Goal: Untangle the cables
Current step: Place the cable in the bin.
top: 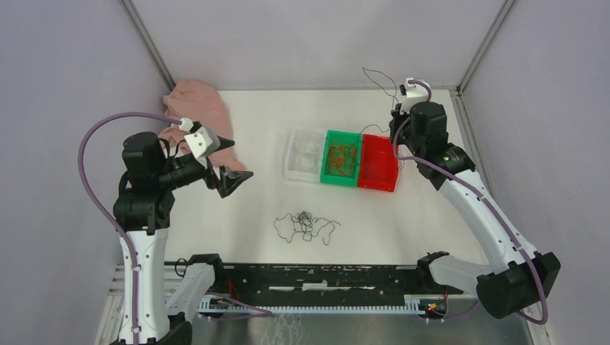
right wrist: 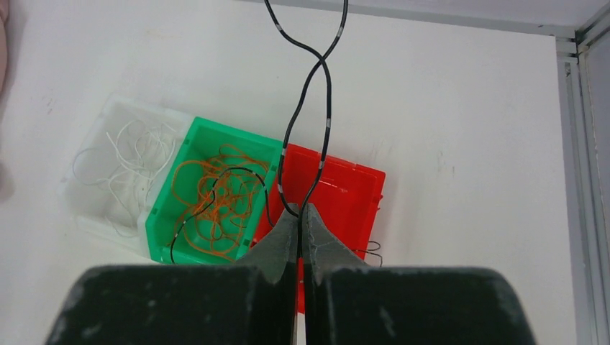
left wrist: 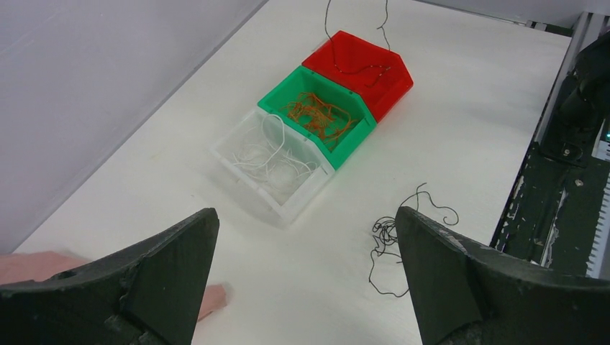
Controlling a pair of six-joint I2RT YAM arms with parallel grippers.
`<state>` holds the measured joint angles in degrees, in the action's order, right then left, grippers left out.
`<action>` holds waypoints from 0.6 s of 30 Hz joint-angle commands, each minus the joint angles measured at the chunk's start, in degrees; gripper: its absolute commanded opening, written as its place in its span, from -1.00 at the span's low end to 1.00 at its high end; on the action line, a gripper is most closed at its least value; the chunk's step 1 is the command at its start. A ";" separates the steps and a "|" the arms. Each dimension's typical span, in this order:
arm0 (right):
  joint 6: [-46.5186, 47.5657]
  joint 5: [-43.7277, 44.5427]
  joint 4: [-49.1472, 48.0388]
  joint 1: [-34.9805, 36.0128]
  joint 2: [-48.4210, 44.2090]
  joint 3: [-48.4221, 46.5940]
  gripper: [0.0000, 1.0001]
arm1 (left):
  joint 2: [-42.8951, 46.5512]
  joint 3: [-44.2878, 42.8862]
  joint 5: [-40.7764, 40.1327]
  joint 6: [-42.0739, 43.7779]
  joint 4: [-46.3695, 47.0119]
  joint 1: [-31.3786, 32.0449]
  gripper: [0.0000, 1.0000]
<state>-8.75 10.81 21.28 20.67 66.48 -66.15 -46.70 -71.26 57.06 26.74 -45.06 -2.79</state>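
My right gripper [right wrist: 301, 212] is shut on a thin black cable [right wrist: 325, 93] above the red bin [right wrist: 360, 187]. The cable's strands cross and rise out of the top of the right wrist view, and one end trails into the green bin [right wrist: 162, 230] over a wad of orange cables [right wrist: 223, 205]. White cables [right wrist: 133, 154] lie in the clear bin [top: 295, 162]. A loose tangle of black cables [top: 306, 226] lies on the table in front of the bins. My left gripper [top: 237, 162] hangs open and empty at the left, apart from the black tangle [left wrist: 388, 233].
A pink cloth [top: 201, 108] lies at the back left, just behind my left gripper. The three bins stand side by side mid-table. Grey walls close in the table on the left, back and right. A black rail [top: 309, 277] runs along the near edge.
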 commanded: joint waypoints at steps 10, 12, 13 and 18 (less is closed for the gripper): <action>-9.68 -3.80 -5.55 -3.41 -2.68 -9.98 -1.00 | 1.80 0.67 -0.37 0.72 4.17 0.06 0.98; -11.57 -4.65 -6.53 -3.72 -2.21 -10.41 -1.00 | 1.95 0.85 -0.37 0.68 4.42 0.06 0.99; -12.65 -5.16 -6.93 -3.89 -1.78 -10.62 -1.00 | 2.00 0.99 -0.43 0.68 4.62 0.06 0.98; -15.81 -6.08 -8.86 -4.41 0.51 -8.54 -1.00 | 2.43 1.20 -0.70 0.97 4.71 0.06 0.99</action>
<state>-20.75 6.11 15.90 16.78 65.47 -74.87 -44.99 -70.17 56.95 26.74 -42.72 -2.79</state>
